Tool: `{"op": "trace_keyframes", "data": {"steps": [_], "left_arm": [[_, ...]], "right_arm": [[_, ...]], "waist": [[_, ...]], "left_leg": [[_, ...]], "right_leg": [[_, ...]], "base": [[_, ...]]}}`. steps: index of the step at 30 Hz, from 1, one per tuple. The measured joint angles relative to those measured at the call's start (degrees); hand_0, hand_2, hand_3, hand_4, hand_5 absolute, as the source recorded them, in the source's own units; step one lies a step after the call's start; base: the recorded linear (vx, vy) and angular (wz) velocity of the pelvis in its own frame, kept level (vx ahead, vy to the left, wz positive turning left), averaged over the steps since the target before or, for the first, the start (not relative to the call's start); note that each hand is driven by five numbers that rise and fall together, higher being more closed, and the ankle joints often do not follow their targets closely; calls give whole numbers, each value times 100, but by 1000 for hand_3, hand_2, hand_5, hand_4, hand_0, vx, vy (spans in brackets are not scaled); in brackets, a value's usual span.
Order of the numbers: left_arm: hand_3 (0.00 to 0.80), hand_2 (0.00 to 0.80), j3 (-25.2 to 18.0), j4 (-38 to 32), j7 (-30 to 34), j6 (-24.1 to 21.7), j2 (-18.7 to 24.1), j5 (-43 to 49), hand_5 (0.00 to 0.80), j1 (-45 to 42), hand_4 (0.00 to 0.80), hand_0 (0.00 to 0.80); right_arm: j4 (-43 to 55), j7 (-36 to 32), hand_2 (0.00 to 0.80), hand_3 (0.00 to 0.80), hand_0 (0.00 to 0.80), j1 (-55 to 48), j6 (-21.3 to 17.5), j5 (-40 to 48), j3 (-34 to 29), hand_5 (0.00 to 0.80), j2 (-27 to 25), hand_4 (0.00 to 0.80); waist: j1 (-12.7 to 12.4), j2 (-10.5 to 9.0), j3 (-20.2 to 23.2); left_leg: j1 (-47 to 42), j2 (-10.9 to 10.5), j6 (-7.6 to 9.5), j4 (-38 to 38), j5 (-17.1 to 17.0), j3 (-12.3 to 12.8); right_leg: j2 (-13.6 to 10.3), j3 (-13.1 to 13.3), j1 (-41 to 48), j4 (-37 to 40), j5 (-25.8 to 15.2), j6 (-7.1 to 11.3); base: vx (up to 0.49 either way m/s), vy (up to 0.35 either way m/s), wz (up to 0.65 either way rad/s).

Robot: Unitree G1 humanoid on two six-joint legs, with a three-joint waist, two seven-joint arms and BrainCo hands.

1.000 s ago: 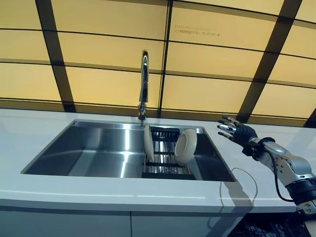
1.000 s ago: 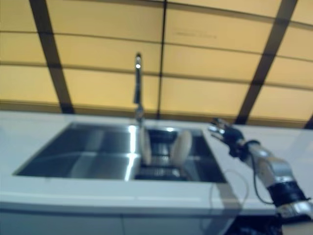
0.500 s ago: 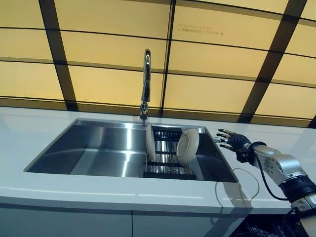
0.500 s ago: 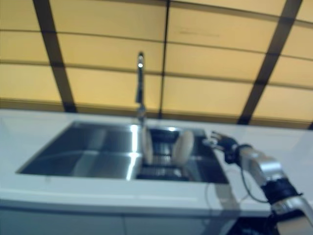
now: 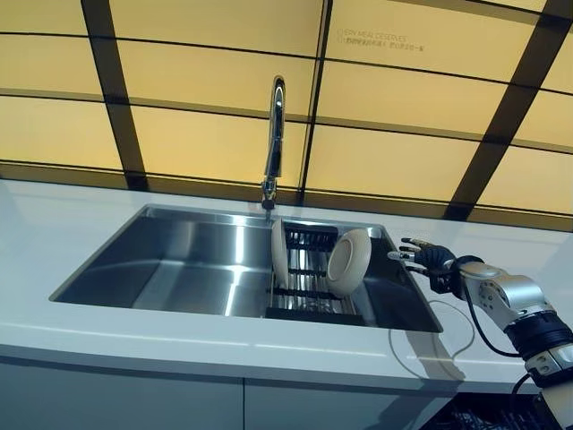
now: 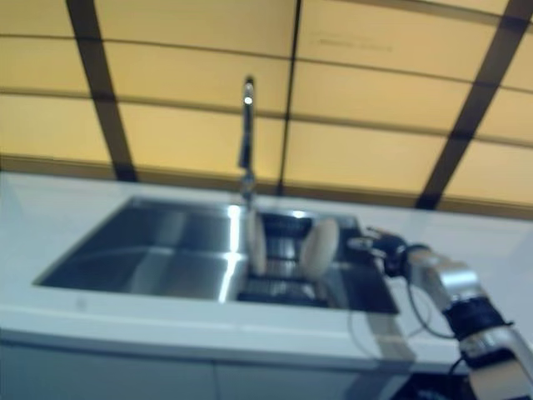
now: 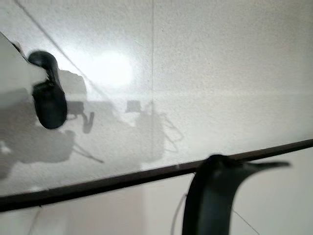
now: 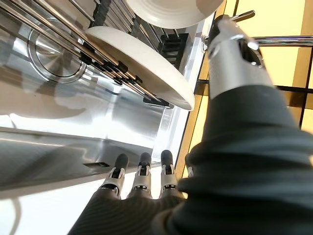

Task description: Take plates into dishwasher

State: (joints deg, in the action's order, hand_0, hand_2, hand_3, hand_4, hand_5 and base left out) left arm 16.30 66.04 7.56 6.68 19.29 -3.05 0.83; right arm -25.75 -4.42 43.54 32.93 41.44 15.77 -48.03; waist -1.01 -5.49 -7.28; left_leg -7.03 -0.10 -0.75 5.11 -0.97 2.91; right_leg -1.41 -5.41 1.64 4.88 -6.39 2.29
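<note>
Two white plates stand on edge in a black rack (image 5: pixel 304 291) in the right part of the steel sink (image 5: pixel 179 269). One is a thin upright plate (image 5: pixel 278 253); the other is a deeper plate (image 5: pixel 349 262), which leans to the right. My right hand (image 5: pixel 421 257) hovers open over the sink's right rim, just right of the deeper plate and apart from it. In the right wrist view its fingers (image 8: pixel 142 171) reach straight toward the rack, with a plate (image 8: pixel 142 61) beyond them. My left hand (image 7: pixel 46 100) shows only in the left wrist view, before a white surface, away from the sink.
A tall chrome tap (image 5: pixel 274 134) rises behind the sink's middle. White counter (image 5: pixel 134 336) runs around the sink, with a yellow panelled wall (image 5: pixel 197 143) behind. A dark space (image 5: pixel 474 417) opens below the counter's front edge at the lower right.
The camera has shifted. My right hand has dropped lower and moved closer to the sink's right rim and the leaning plate. The plates have not moved.
</note>
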Motion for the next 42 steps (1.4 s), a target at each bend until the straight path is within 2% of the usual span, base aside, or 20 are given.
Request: {"op": "trace_keyframes", "data": {"steps": [15, 24, 42], "left_arm": [[0, 0, 0, -1, 20, 16, 76, 3, 0, -98, 0, 0], [0, 0, 0, -24, 25, -18, 109, 3, 0, -85, 0, 0], [0, 0, -2, -26, 28, -91, 130, 1, 0, -83, 0, 0]], "right_arm": [[-9, 170, 0, 0, 0, 3, -4, 335, -6, 0, 2, 0], [33, 297, 0, 0, 0, 4, -5, 489, -6, 0, 3, 0], [84, 491, 0, 0, 0, 24, -8, 726, -6, 0, 67, 0]], "waist": [[-6, 15, -83], [3, 106, -251], [-18, 85, -342]], "left_leg": [[199, -3, 1, -22, -7, -25], [198, -10, 7, -21, -8, -28], [193, -10, 6, -21, -9, -31]], "right_leg": [[-5, -29, -184, 1, 7, -18], [0, -30, -185, -1, -17, -49], [0, -35, -178, -1, -3, -28]], "base": [[36, -18, 1], [7, 0, 0], [0, 0, 0]]}}
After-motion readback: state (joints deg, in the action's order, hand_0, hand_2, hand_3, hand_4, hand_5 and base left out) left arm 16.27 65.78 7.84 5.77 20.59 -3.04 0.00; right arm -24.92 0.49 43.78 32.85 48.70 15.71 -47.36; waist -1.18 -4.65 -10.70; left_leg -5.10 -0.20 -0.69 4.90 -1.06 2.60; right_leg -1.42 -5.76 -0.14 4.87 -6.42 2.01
